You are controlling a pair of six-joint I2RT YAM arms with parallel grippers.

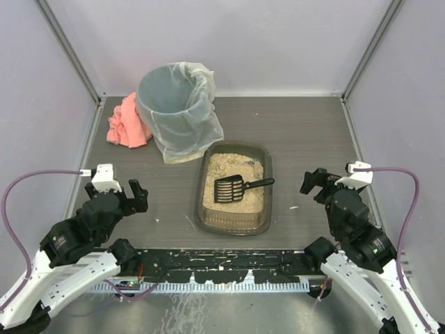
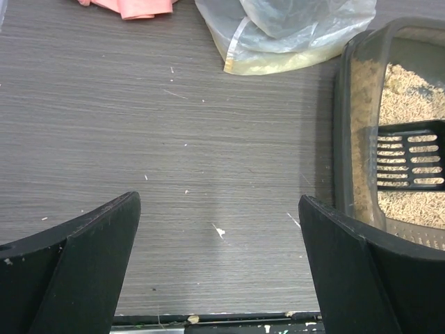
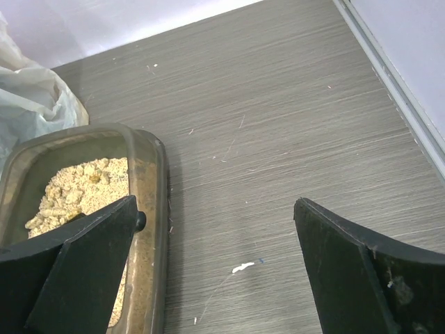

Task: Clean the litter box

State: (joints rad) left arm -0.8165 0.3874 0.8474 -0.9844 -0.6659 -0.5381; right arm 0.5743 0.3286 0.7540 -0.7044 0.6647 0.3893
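The litter box [image 1: 267, 182], a shallow dark brown-grey tray of beige litter, sits at the table's middle; its left wall [image 2: 345, 132] and its near right rim [image 3: 157, 209] show in the wrist views. A black slotted scoop [image 1: 232, 188] lies in the litter, handle pointing right, its blade [image 2: 410, 163] seen from the left wrist. My left gripper [image 1: 124, 194] hovers open over bare table left of the box [image 2: 220, 202]. My right gripper [image 1: 321, 184] is open to the right of the box [image 3: 215, 205], nothing between its fingers.
A round grey bin [image 1: 170, 94] with a clear plastic liner [image 2: 292, 35] stands behind the box at the back left. A pink cloth [image 1: 127, 123] lies left of the bin. White walls close three sides. Litter crumbs dot the wood-grain table [image 1: 306, 139].
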